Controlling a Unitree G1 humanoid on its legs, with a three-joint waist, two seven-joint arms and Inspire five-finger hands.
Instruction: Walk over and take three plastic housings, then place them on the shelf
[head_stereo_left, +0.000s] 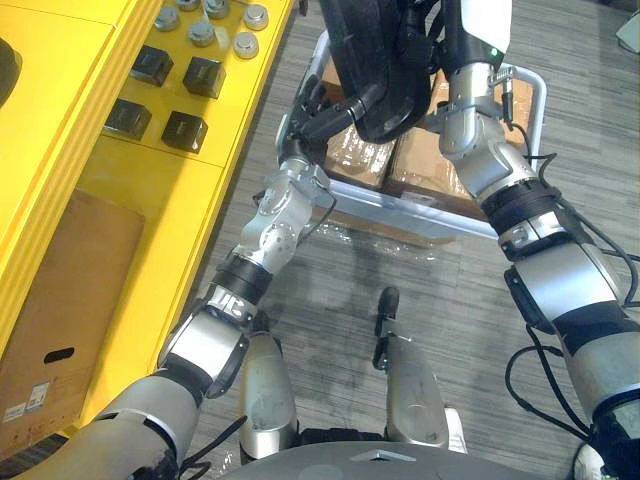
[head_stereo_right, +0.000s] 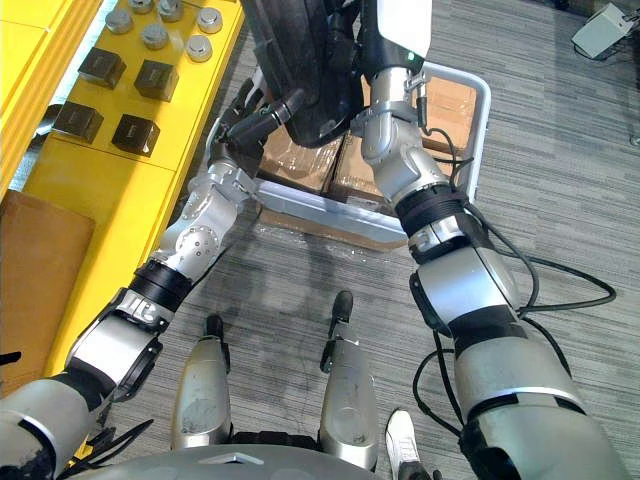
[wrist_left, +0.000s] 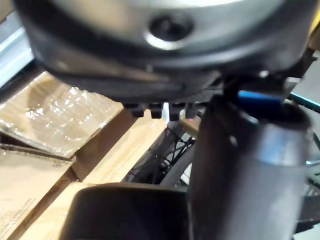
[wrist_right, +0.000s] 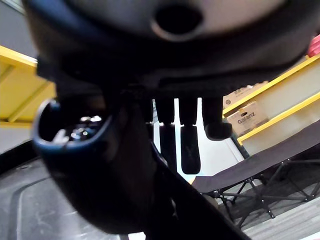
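A stack of black plastic housings (head_stereo_left: 370, 50) hangs between my two hands, above a cart. My left hand (head_stereo_left: 312, 112) reaches in from the left, its fingers stretched along the stack's lower edge. My right hand (head_stereo_left: 425, 45) presses on the stack's other side and is partly cut off by the top of the eye views. In the right wrist view its fingers (wrist_right: 190, 145) are curled nearly shut, with the dark housing surface (wrist_right: 50, 210) beside the thumb. The left wrist view shows the left hand's thumb (wrist_left: 245, 165) over the cart's cardboard boxes (wrist_left: 65, 115).
A white-framed cart (head_stereo_left: 420, 210) holding wrapped cardboard boxes (head_stereo_left: 420, 165) stands right in front on grey carpet. The yellow shelf (head_stereo_left: 120, 200) runs along the left, bearing black blocks (head_stereo_left: 185, 130) and several metal caps (head_stereo_left: 245, 45). A cardboard box (head_stereo_left: 60, 300) sits lower on the shelf.
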